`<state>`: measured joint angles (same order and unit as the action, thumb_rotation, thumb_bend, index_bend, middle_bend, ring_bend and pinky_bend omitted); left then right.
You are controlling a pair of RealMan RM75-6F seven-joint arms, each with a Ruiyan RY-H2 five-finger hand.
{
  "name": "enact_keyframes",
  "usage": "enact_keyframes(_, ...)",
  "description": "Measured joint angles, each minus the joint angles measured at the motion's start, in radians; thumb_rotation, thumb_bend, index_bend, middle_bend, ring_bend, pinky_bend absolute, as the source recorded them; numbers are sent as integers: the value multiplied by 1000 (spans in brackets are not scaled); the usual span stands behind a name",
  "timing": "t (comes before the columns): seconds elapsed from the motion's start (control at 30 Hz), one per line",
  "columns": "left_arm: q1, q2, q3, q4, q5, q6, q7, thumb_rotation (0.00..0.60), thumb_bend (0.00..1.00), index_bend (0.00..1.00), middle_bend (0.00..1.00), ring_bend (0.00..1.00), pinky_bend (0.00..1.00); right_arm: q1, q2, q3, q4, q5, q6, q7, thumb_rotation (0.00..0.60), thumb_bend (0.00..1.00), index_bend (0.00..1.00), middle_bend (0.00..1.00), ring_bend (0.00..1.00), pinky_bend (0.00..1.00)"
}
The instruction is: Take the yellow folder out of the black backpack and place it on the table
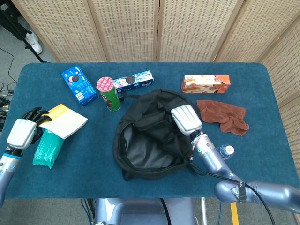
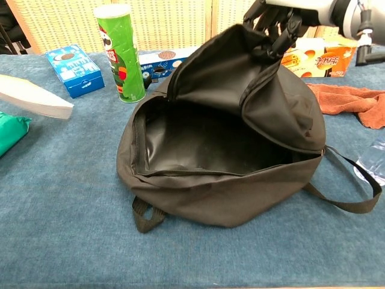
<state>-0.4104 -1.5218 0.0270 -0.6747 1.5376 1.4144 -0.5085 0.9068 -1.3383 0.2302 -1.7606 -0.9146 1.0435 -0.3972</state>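
Note:
My left hand [image 1: 22,131] grips the yellow folder [image 1: 64,121] by its left corner at the table's left side, over the green packet. In the chest view the folder [image 2: 33,98] shows edge-on, held above the table. The black backpack [image 1: 150,136] lies open in the middle of the table, its mouth [image 2: 204,147] dark and hollow. My right hand [image 1: 186,119] holds up the backpack's top flap [image 2: 240,72], fingers [image 2: 274,30] curled over its rim.
A green chips can [image 1: 108,93], a blue cookie box [image 1: 78,84] and a long cookie pack [image 1: 133,80] stand behind the backpack. An orange cracker box [image 1: 206,83], a brown cloth [image 1: 222,115] and a small bottle [image 1: 226,150] lie to the right. A green packet [image 1: 47,149] lies below the folder.

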Motion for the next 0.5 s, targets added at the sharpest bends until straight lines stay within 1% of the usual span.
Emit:
enact_keyframes(0.03,2,10,2,-16,-2,-11,1,600,874,12,0,0,62,-1,-1,-2,-2,-5,-1,3,600,168,605,589,591,641)
enact_keyframes(0.07,5,22,5,-35,-4,-19,4,600,870,0,0,0,61,-3,-2,-5,-6,-13,-5,9,600,57,547,512,510,599)
enact_keyframes(0.1,8,39,8,-66,-5,-29,10,600,855,0,0,0,53,-5,-1,-7,-10,-18,-10,15,600,18,499,454,447,553)
enact_keyframes(0.17,13,71,14,-120,-6,-41,19,600,805,0,0,0,30,-9,6,-15,-25,-29,-31,30,600,0,367,286,268,383)
enact_keyframes(0.2,17,96,19,-163,-7,-50,27,600,769,0,0,0,15,-10,12,-20,-35,-35,-44,37,600,0,331,235,214,335)
enact_keyframes(0.27,22,140,27,-237,-8,-65,40,600,733,0,0,0,1,-13,34,-32,-67,-46,-78,51,600,0,245,105,76,241)
enact_keyframes(0.33,29,199,36,-336,-10,-78,57,600,728,0,0,0,0,-14,61,-44,-104,-55,-110,58,600,0,198,33,13,193)
enact_keyframes(0.37,33,224,39,-380,-11,-83,65,600,731,0,0,0,0,-15,83,-52,-129,-62,-132,64,600,0,182,11,1,175)
enact_keyframes(0.4,37,258,43,-437,-12,-89,75,600,733,0,0,0,0,-15,100,-59,-147,-69,-146,68,600,0,173,3,0,166)
enact_keyframes(0.5,50,340,50,-559,-13,-99,90,600,735,0,0,0,0,-21,146,-81,-196,-108,-179,80,600,0,155,0,0,154)
